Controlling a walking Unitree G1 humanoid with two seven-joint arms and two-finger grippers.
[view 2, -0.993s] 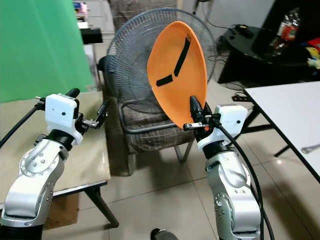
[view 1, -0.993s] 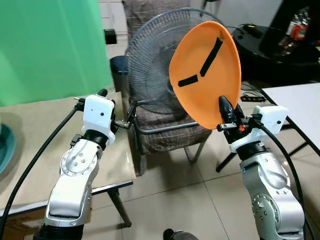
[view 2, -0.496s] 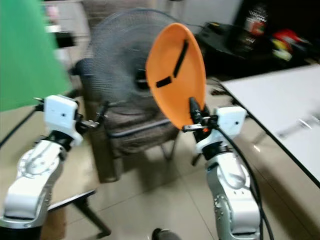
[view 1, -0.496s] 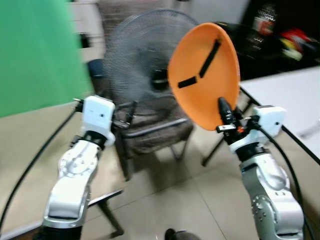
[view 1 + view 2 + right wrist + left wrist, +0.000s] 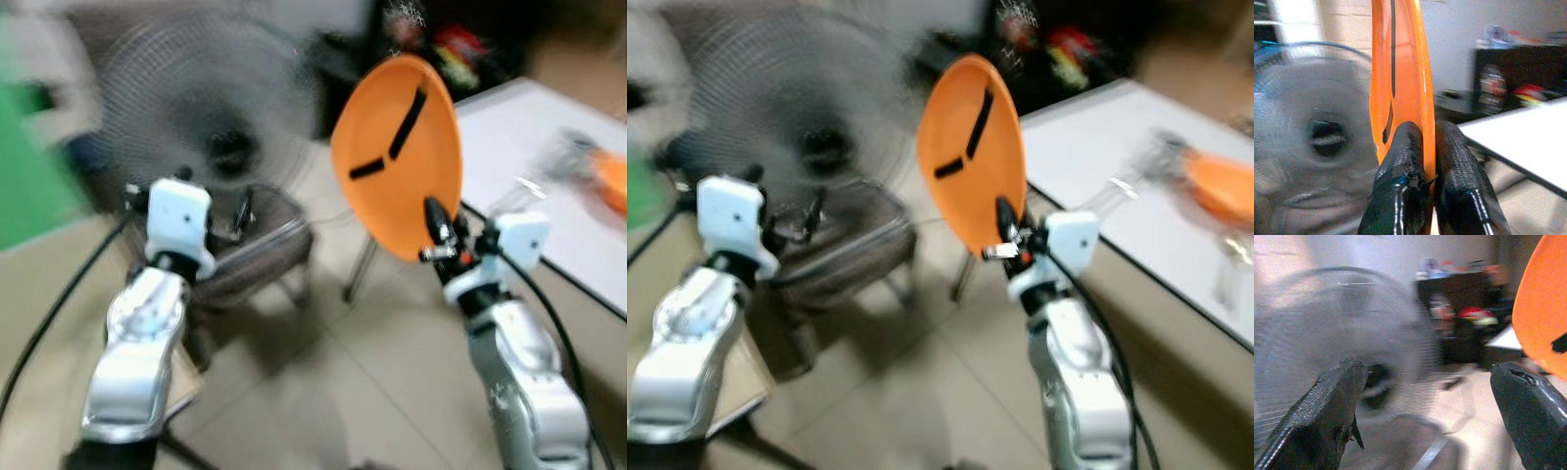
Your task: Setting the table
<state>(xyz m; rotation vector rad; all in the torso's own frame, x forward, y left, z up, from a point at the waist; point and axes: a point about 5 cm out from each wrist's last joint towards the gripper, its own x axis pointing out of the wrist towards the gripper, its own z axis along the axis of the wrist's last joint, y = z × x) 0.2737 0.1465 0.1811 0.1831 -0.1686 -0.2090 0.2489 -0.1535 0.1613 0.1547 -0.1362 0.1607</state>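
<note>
Tight on the left, more room on the right

Big standing fan (image 5: pixel 211 117) and the chair (image 5: pixel 257 240) sit right ahead of the left gripper (image 5: pixel 238 217), blocking that side. Bare tiled floor (image 5: pixel 382 362) runs open between the arms. To the right, the white table (image 5: pixel 1117 196) edge is close, with blurry orange stuff (image 5: pixel 1220 191) on it.

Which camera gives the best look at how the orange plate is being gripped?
The right wrist view: the right pincer is shut on the rim of the orange plate, seen edge-on, a finger on each side. The eye views show the plate's face, upright, with black strips, but blurred. The left wrist view catches just its edge.
</note>
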